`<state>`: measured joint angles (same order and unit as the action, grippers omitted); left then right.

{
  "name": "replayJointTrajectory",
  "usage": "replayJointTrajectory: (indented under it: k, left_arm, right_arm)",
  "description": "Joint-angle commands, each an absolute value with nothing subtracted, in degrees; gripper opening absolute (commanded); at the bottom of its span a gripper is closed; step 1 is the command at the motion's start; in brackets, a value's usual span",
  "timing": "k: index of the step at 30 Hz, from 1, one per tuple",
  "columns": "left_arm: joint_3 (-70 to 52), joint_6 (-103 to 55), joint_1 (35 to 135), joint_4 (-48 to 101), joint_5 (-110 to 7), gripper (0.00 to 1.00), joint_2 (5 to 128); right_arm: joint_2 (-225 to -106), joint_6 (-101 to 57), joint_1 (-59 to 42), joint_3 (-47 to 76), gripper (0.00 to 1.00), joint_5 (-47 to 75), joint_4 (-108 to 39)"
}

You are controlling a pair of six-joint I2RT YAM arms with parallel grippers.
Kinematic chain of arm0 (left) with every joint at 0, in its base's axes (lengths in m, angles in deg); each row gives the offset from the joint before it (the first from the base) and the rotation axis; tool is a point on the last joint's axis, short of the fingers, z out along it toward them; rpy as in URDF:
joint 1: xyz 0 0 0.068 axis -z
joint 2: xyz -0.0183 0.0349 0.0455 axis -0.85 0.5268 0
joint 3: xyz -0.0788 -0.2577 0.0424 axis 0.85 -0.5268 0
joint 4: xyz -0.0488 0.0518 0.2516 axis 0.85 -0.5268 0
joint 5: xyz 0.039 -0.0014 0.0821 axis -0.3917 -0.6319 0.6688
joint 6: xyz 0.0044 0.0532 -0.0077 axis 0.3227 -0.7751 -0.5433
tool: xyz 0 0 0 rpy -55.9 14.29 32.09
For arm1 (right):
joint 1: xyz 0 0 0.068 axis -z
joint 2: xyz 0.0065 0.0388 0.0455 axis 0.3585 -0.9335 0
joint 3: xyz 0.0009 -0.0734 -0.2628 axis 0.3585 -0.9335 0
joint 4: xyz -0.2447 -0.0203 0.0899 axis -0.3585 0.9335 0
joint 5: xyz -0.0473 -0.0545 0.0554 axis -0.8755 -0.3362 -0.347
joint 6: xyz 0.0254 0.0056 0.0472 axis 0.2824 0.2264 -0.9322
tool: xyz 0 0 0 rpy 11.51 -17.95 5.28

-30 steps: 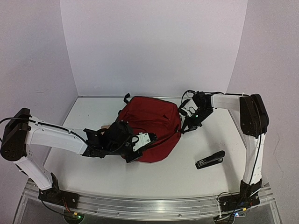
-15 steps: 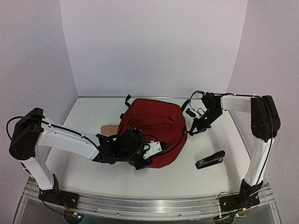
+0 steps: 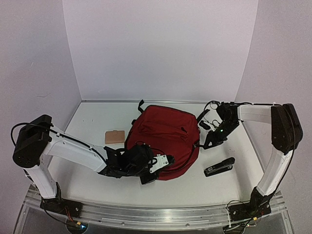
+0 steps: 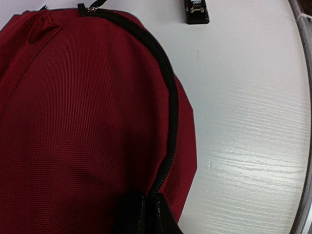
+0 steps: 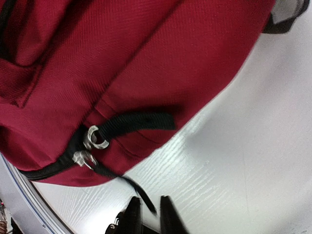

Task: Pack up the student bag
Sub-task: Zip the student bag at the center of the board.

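Note:
The student bag (image 3: 165, 131), dark red with black zippers, lies flat mid-table. My left gripper (image 3: 150, 171) is at its near edge. In the left wrist view the left gripper (image 4: 147, 214) is shut on the bag (image 4: 87, 122) where the black zipper line (image 4: 170, 117) runs between its fingers. My right gripper (image 3: 209, 141) sits at the bag's right side. Seen from the right wrist, the right gripper (image 5: 149, 214) has its jaws slightly apart, and a thin black zipper pull strap (image 5: 141, 192) trails loosely into the gap from two metal sliders (image 5: 95, 139).
A black stapler (image 3: 219, 166) lies on the table to the right of the bag, near the right gripper; its end shows in the left wrist view (image 4: 196, 12). A small brown card (image 3: 115, 136) lies left of the bag. The table's metal rim (image 3: 156, 214) runs along the front.
Both arms and the bag have shifted to the right, uncovering the brown card. The right gripper's jaws have parted around the pull strap. The left gripper stays shut on the bag.

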<state>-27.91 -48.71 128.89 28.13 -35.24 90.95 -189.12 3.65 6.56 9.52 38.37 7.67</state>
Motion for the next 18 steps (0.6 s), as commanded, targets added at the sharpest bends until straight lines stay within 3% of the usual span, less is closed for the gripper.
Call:
replayJointTrajectory:
  k: [1, 3, 8, 10, 12, 18]
  left_arm:
    - [-28.1, -42.3, 126.0, 24.4, -30.9, 0.22, 89.9]
    - [-28.4, -40.2, 125.4, 24.5, -31.6, 0.34, 88.7]
    - [-30.3, -30.5, 124.5, 24.0, -30.3, 0.61, 83.1]
    - [-31.0, -23.8, 124.5, 22.4, -28.8, 0.76, 80.9]
    - [-32.5, -16.4, 124.5, 21.8, -29.0, 0.98, 78.9]
    - [-42.1, 4.2, 124.9, 22.3, -27.8, 1.00, 70.2]
  right_arm:
    - [-188.2, 4.1, 7.6, 13.7, 0.48, 36.2, 9.2]
    - [-188.7, 3.5, 7.6, 18.1, 0.62, 37.0, 9.3]
    - [-193.6, 0.8, 7.6, 32.5, 0.80, 38.2, 9.3]
    - [-196.8, -0.5, 7.6, 37.8, 0.85, 38.1, 8.8]
    - [-200.9, -3.8, 7.6, 42.7, 0.89, 38.2, 7.3]
    - [-210.6, -10.2, 7.6, 54.6, 0.96, 37.7, 3.6]
